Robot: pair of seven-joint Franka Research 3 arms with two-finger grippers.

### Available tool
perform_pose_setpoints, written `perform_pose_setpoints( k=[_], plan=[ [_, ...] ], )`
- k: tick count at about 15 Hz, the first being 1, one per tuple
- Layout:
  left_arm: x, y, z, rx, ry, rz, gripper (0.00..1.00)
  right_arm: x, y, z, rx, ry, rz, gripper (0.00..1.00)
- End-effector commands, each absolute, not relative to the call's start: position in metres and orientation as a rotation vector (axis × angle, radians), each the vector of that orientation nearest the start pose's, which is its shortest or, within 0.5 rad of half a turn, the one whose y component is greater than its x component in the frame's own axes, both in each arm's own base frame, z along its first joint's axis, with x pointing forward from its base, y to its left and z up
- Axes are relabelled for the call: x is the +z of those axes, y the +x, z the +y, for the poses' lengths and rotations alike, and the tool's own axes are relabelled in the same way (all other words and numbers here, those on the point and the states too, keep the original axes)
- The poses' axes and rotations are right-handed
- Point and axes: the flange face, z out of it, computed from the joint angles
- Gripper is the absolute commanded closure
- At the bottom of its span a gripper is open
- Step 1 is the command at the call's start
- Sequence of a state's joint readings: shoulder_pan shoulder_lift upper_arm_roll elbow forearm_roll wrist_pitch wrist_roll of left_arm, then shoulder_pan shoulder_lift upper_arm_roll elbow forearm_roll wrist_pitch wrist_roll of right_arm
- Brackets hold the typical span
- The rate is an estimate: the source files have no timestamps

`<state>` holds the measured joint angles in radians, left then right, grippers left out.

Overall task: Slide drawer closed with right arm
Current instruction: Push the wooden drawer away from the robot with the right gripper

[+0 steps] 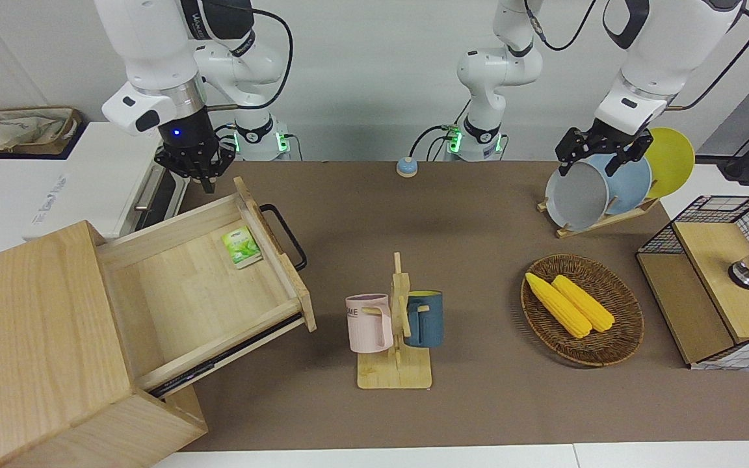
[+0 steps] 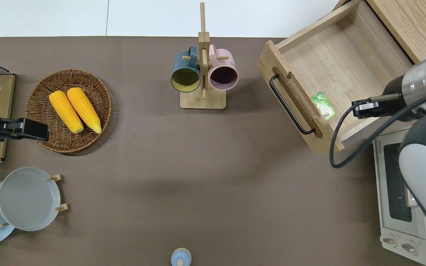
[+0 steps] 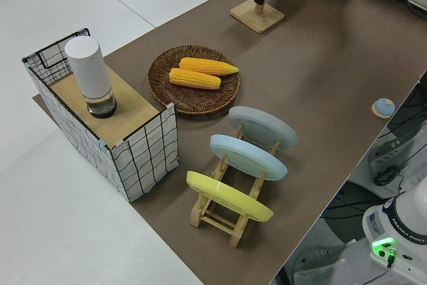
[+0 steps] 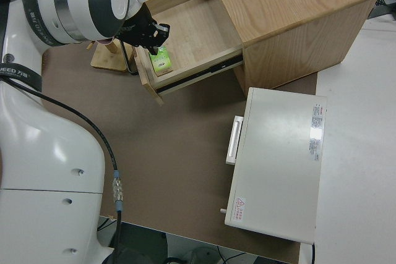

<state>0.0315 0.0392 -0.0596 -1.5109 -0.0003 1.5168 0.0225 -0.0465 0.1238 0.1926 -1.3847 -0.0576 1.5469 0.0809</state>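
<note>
The drawer [image 1: 186,292] stands pulled far out of the pale wooden cabinet [image 1: 23,325], its black loop handle [image 1: 287,237] facing the middle of the table. A green packet [image 1: 242,247] lies in it by the front panel. My right gripper [image 1: 199,174] is shut and empty, up in the air. In the overhead view the right gripper [image 2: 359,110] is over the drawer's [image 2: 331,62] side wall nearest the robots, beside the packet [image 2: 323,105] and apart from the handle [image 2: 290,105]. In the right side view the gripper [image 4: 154,34] hangs over the packet [image 4: 161,61]. The left arm is parked.
A white toaster oven [image 2: 398,192] stands next to the drawer, nearer the robots. A mug rack [image 1: 395,325] with two mugs stands mid-table. A wicker basket [image 1: 615,341] with two corn cobs, a plate rack [image 1: 602,185], a wire-mesh box [image 1: 719,279] and a blue bell [image 1: 406,167] stand around.
</note>
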Motion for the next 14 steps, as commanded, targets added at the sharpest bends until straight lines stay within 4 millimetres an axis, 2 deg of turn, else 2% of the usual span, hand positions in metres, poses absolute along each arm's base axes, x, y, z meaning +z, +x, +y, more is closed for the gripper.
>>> perform_pose_setpoints(
  k=[1,3,5,6,9,14],
  plan=[
    [0.629,0.563,-0.014,0.062,-3.126,0.097,0.01,0.664,0.562,0.071,-0.061,-3.183,-0.119,1.000],
    [0.630,0.563,-0.014,0.060,-3.126,0.097,0.01,0.669,0.559,0.071,-0.076,-3.185,-0.109,1.000],
    [0.630,0.563,-0.014,0.060,-3.126,0.097,0.01,0.683,0.556,0.073,-0.124,-3.183,-0.066,1.000],
    [0.630,0.563,-0.014,0.060,-3.126,0.097,0.01,0.689,0.554,0.081,-0.149,-3.178,-0.021,1.000],
    [0.630,0.563,-0.014,0.060,-3.126,0.097,0.01,0.695,0.551,0.115,-0.193,-3.158,0.135,1.000],
    [0.629,0.563,-0.014,0.062,-3.126,0.097,0.01,0.686,0.537,0.189,-0.233,-3.198,0.293,1.000]
  ],
)
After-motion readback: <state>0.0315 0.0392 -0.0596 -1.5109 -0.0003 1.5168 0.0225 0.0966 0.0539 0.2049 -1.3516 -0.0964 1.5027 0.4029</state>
